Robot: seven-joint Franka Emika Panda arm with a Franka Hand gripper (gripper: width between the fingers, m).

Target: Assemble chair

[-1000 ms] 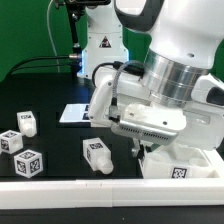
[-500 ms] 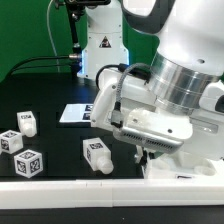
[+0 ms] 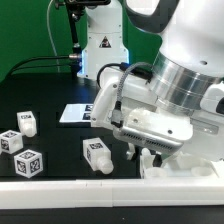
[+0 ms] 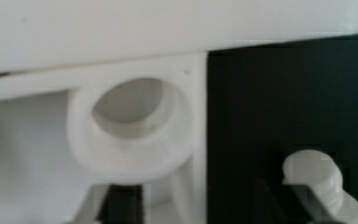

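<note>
My gripper [image 3: 143, 155] hangs low over the black table at the exterior view's right, just above a white chair piece [image 3: 182, 166] by the front rail. Its two dark fingertips stand apart, so it looks open and empty. In the wrist view the gripper [image 4: 179, 208] is right over a white chair piece with a round hole [image 4: 137, 112], and a white rounded peg [image 4: 309, 172] shows on the black table beside it. Three small tagged cube legs [image 3: 30, 161] lie at the exterior view's left. A pegged block [image 3: 97, 154] lies in the middle.
A thin flat white slab [image 3: 74, 113] lies farther back, partly behind the arm. The long white border rail [image 3: 60, 186] runs along the table's front edge. The robot's base [image 3: 103, 50] stands at the back against a green wall.
The arm has shifted slightly toward the front. The tagged face of the white piece under the gripper is now hidden by the front rail.
</note>
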